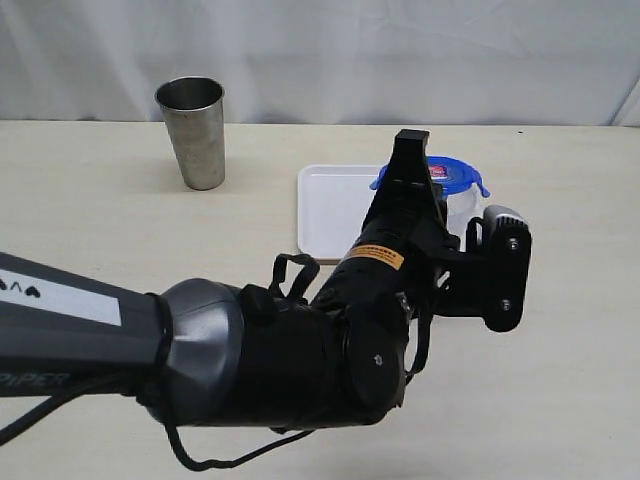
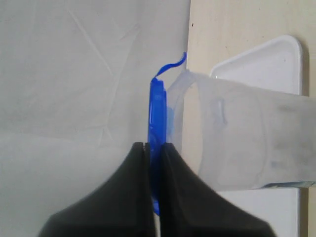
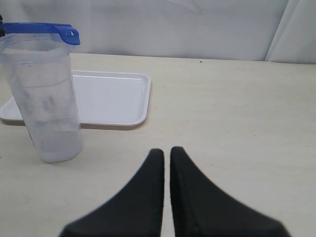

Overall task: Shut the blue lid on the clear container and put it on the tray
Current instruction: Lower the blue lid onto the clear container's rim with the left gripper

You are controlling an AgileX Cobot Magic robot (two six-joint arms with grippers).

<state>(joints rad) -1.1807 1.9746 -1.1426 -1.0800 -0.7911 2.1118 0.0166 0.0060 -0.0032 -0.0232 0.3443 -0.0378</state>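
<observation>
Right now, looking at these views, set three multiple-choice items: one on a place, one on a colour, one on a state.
1. The container stands: A on the table beside the tray; B on the tray; C on a shelf.
2. The lid is: A yellow; B green; C blue.
3. The left gripper is: A wide open; B shut on the lid; C shut on nothing.
Answers: 1 A, its base sits on bare table, off the tray; 2 C, blue shows in every view; 3 B, its jaws pinch the lid's edge.
</observation>
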